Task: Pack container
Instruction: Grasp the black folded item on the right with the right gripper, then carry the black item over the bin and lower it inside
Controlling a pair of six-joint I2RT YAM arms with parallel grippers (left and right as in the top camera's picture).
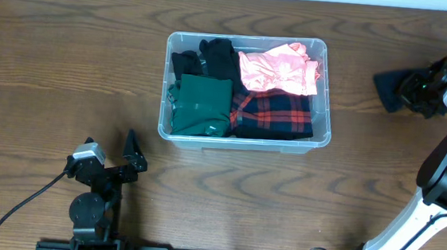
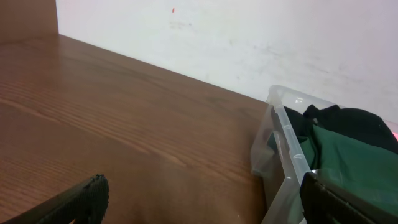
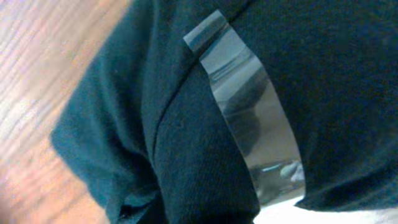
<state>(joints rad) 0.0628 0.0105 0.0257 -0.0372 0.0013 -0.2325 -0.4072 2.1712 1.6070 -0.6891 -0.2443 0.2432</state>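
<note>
Two tools stand outside the container (image 1: 242, 145): right gripper (image 1: 415, 86) clamped on a dark cloth (image 1: 388, 88) to its right, left gripper (image 1: 110, 142) wide apart, empty.

We get soft, even light overhead with faint shadows. Our right wrist view's blurry, glare on the shiny strip (image 3: 249, 118).

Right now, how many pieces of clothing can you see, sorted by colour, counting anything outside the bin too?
pink garment: 1
green garment: 1
red-and-black plaid garment: 1
black heap: 1, its pieces cannot be told apart
dark cloth, on the table in the right claw: 1
Total: 5, with 4 inside the container
</note>
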